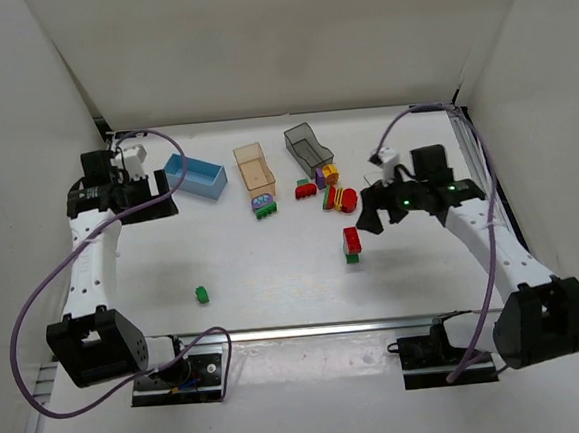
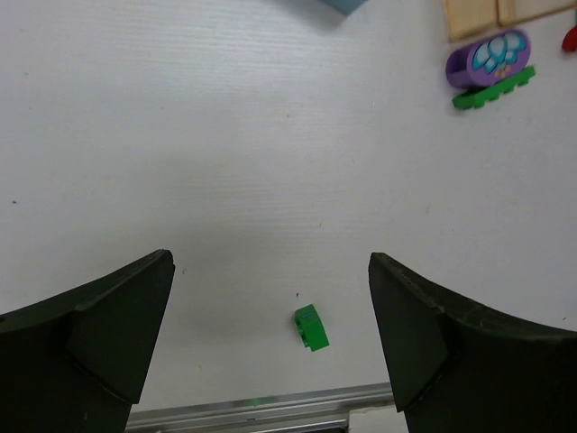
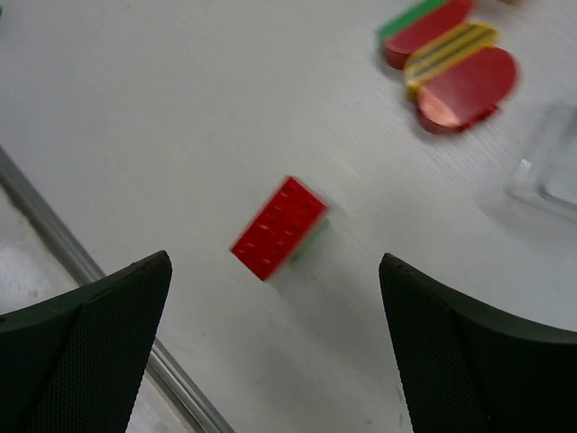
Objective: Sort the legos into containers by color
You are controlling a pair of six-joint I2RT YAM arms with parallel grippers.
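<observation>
Spread wide, empty: left pincer (image 2: pixel 270 262), right pincer (image 3: pixel 275 262). Three at twelve o'clock: light blue bin (image 1: pixel 194 176), tan-orange bin (image 1: pixel 255 168), smoky grey bin (image 1: pixel 309 147). One green lego (image 1: pixel 202 295) at eight, one red-topped brick (image 1: pixel 352 244) at four, four clusters (image 1: pixel 340 199) near centre.

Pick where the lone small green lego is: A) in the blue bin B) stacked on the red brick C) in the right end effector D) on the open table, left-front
D: the small green lego lies alone on the table, with nothing touching it.
</observation>
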